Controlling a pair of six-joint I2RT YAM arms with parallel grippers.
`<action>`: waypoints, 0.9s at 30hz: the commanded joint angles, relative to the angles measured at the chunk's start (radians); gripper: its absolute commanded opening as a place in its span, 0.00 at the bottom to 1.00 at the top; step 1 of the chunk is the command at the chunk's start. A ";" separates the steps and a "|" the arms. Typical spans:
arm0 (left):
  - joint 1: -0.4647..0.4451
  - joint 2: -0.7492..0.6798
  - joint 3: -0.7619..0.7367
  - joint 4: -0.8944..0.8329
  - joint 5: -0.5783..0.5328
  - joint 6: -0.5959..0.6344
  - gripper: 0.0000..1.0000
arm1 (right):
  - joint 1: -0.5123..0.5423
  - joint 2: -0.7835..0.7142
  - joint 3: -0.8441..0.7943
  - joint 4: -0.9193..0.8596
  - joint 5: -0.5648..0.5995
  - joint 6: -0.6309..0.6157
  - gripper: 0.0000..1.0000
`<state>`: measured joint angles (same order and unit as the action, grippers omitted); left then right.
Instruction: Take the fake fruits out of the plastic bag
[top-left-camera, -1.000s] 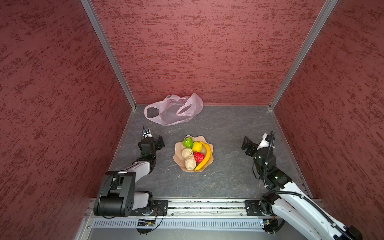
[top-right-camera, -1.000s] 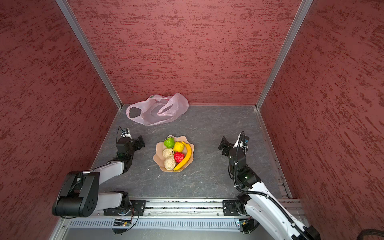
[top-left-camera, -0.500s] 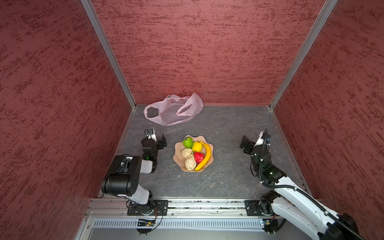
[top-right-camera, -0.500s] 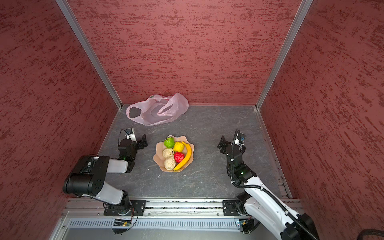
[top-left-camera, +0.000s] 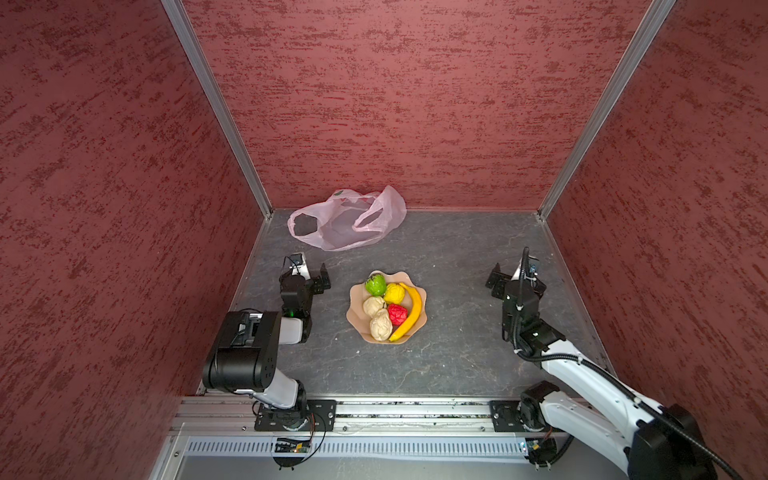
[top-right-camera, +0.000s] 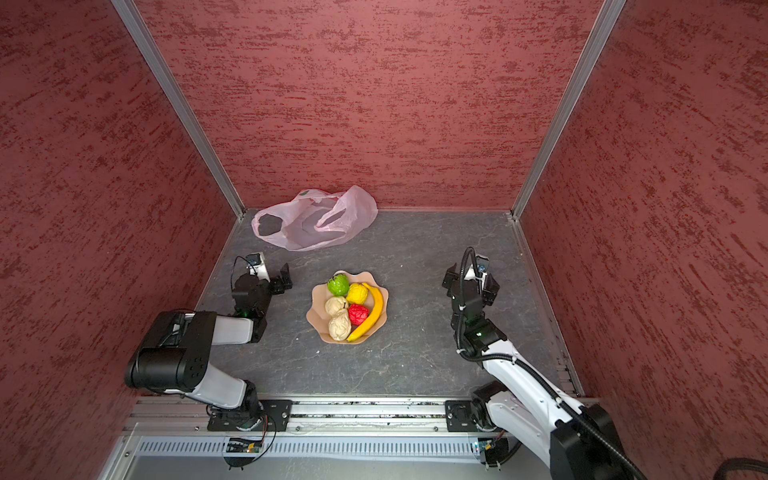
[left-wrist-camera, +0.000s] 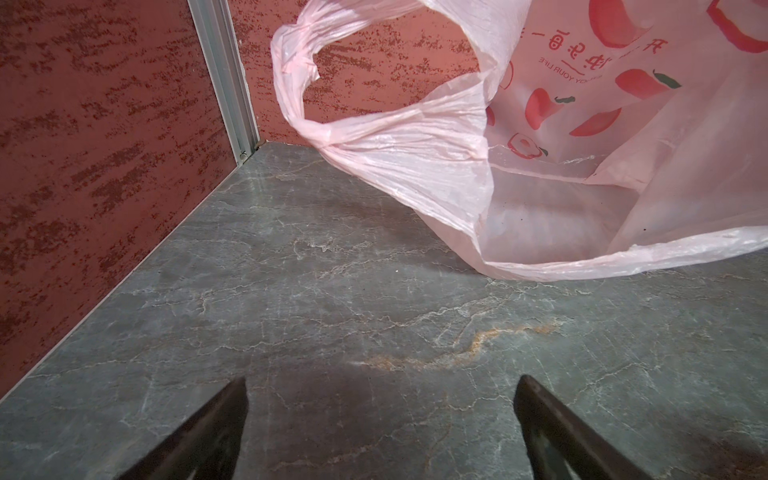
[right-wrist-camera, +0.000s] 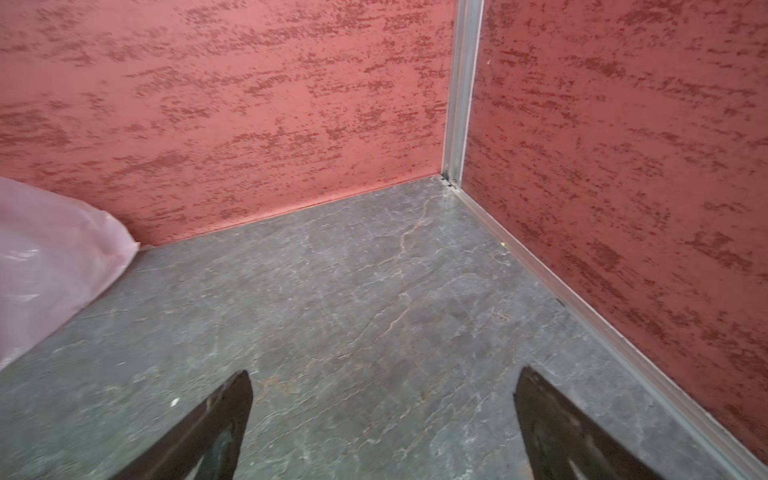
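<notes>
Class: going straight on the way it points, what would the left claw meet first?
Probably the translucent pale-pink plastic bag, at its near edge; only bare grey floor lies between, though depth is unclear.

Black-and-white jointed arms, black ribbed cable, perhaps tiny green lights
</notes>
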<state>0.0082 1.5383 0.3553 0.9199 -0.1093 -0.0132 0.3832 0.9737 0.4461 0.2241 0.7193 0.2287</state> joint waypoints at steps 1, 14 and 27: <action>0.001 -0.003 0.010 0.002 0.010 -0.006 0.99 | -0.050 0.055 -0.004 0.123 0.023 -0.064 0.99; 0.001 -0.003 0.010 0.004 0.010 -0.006 1.00 | -0.155 0.250 -0.073 0.430 0.001 -0.199 0.99; 0.001 -0.003 0.010 0.004 0.008 -0.006 1.00 | -0.183 0.462 -0.123 0.802 -0.105 -0.293 0.99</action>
<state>0.0082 1.5383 0.3553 0.9199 -0.1093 -0.0135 0.2066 1.4166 0.3161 0.8810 0.6674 -0.0082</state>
